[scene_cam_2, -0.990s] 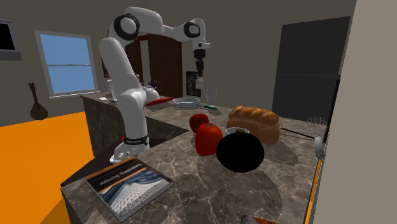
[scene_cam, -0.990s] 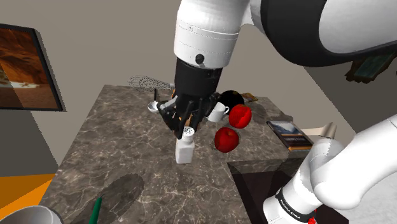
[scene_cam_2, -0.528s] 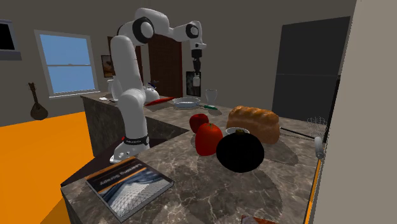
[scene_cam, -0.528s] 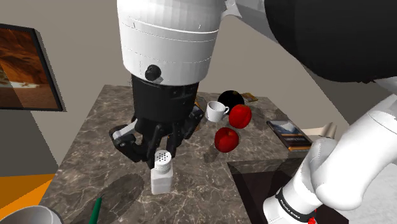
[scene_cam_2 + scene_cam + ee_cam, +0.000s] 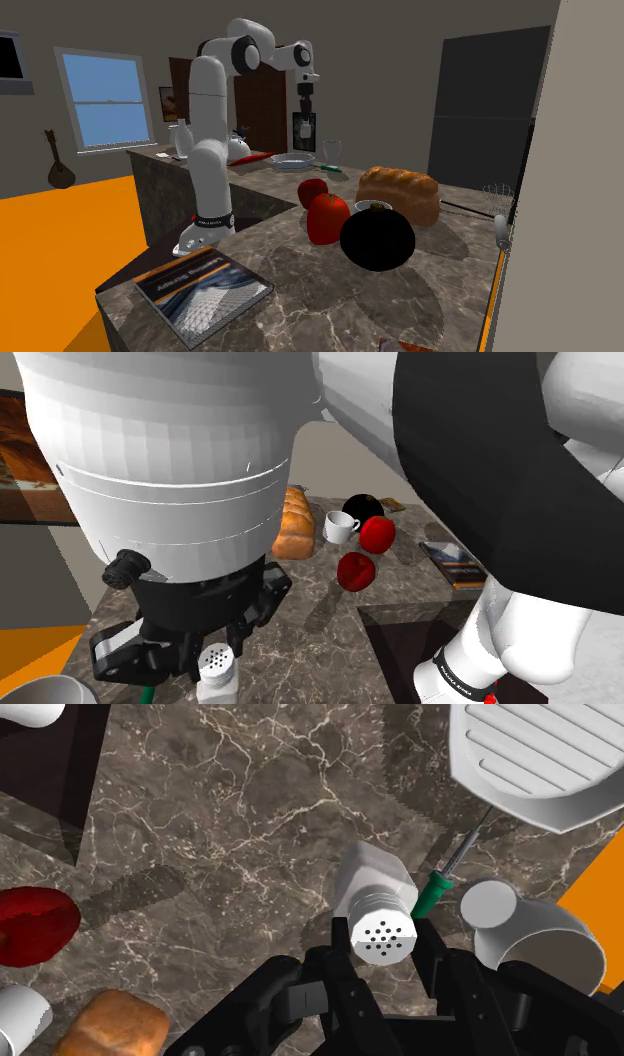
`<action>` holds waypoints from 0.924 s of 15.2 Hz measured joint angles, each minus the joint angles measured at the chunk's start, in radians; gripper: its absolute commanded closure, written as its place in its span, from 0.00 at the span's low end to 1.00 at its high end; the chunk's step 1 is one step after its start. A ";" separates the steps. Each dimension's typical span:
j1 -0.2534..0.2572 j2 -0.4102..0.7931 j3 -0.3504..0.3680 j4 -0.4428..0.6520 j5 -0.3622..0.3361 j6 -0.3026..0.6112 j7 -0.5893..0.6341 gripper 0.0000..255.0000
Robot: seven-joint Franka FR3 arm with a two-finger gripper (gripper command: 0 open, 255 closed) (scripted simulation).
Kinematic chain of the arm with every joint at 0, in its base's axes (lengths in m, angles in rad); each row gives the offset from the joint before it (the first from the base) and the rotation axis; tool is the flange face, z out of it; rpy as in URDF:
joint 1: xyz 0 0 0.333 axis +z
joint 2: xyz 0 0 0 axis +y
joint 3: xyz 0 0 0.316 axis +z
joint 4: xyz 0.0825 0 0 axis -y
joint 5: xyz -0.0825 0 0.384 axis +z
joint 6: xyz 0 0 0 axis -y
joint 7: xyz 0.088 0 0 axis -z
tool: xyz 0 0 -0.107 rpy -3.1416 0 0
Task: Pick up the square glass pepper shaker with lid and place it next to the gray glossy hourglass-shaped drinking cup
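My black gripper [image 5: 385,956] is shut on the white square pepper shaker [image 5: 372,884], clasping it just under its perforated metal lid [image 5: 384,935]. The shaker hangs upright above the dark marble counter [image 5: 220,814]. Close beside it stands the gray hourglass-shaped cup [image 5: 535,942], with a green-handled tool [image 5: 432,892] lying between them. In the shoulder view the shaker [image 5: 217,674] shows at the bottom edge under the gripper [image 5: 214,664], with the cup's rim [image 5: 40,690] at the lower left corner. In the second exterior view the gripper [image 5: 306,113] holds the shaker [image 5: 306,127] high over the far end of the counter.
Two red apples [image 5: 356,570], a white mug [image 5: 340,527], a black sphere [image 5: 362,509] and a bread loaf [image 5: 293,522] sit farther along the counter. A book [image 5: 455,562] lies by the sunken dark sink [image 5: 410,642]. A white ribbed object [image 5: 540,754] lies beyond the cup.
The arm has carried the shaker toward the near end of the counter in the shoulder view, leftward in the second exterior view. The grip on the shaker is unchanged.
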 measured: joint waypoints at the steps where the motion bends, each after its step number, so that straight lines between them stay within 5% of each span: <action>1: -0.002 -0.005 -0.001 -0.017 0.003 0.014 -0.001 1.00; 14: -0.009 -0.012 -0.004 -0.199 0.005 0.191 0.012 1.00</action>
